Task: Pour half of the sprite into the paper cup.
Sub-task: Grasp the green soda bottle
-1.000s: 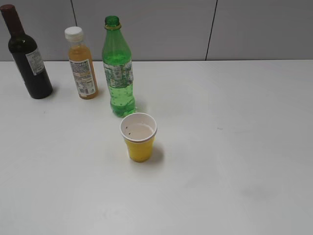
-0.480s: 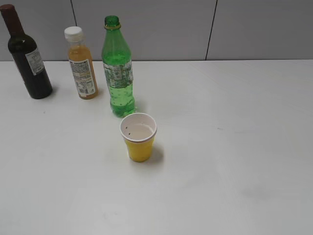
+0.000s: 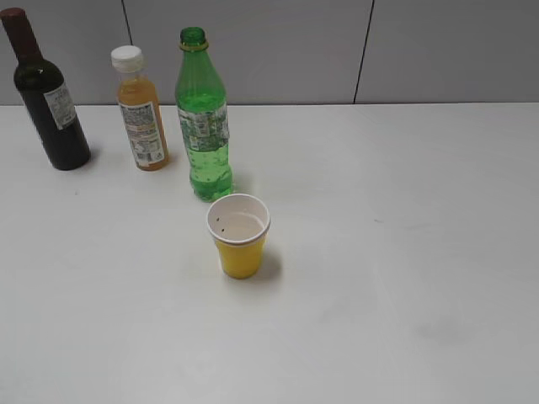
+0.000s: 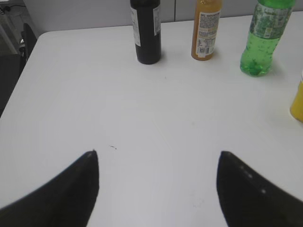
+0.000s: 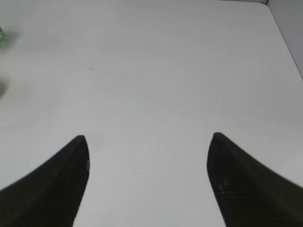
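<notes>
The sprite is a tall green bottle with a green cap, standing upright on the white table; the left wrist view shows its lower part at the top right. Just in front of it stands the paper cup, yellow outside and white inside; only a yellow sliver of the cup shows at the right edge of the left wrist view. My left gripper is open over bare table, far short of the bottles. My right gripper is open over bare table too, with a green sliver of the sprite at the far left. Neither arm shows in the exterior view.
An orange juice bottle with a white cap and a dark wine bottle stand left of the sprite, also seen as the juice bottle and wine bottle. The table's left edge and right far corner are visible.
</notes>
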{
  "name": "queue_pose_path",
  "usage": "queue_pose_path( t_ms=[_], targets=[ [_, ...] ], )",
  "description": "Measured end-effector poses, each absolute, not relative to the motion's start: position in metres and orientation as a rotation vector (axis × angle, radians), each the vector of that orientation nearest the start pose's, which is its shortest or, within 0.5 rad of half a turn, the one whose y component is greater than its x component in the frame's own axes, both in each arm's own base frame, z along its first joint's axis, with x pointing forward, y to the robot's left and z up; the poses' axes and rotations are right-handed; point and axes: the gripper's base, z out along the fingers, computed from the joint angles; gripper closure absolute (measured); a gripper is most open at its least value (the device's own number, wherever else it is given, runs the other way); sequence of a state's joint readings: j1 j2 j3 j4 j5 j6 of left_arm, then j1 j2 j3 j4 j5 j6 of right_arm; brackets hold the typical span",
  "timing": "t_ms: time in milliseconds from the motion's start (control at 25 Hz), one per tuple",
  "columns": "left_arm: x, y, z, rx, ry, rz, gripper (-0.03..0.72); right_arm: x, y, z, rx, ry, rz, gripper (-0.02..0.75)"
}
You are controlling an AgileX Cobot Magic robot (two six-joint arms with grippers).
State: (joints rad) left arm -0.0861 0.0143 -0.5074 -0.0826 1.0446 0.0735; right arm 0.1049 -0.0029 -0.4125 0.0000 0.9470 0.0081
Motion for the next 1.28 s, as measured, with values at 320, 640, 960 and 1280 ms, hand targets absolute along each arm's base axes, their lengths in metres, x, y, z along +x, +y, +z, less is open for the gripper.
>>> queue_pose_path(
  t_ms=[320, 640, 960, 1280],
  targets=[
    [-0.004, -0.006, 0.281, 0.165, 2.027, -0.107, 0.099, 0.009, 0.001, 0.262, -0.098, 2.014, 0.072, 0.154],
    [-0.004, -0.006, 0.281, 0.165, 2.027, -0.107, 0.099, 0.009, 0.001, 0.262, -0.098, 2.014, 0.072, 0.155],
    [-0.003, -0.006, 0.281, 0.165, 2.028, -0.098, 0.099, 0.009, 0.001, 0.262, -0.098, 2.014, 0.072, 0.155],
    [0.005, -0.006, 0.300, 0.152, 1.885, -0.101, 0.013, 0.009, 0.001, 0.262, -0.098, 2.014, 0.072, 0.154]
  ],
)
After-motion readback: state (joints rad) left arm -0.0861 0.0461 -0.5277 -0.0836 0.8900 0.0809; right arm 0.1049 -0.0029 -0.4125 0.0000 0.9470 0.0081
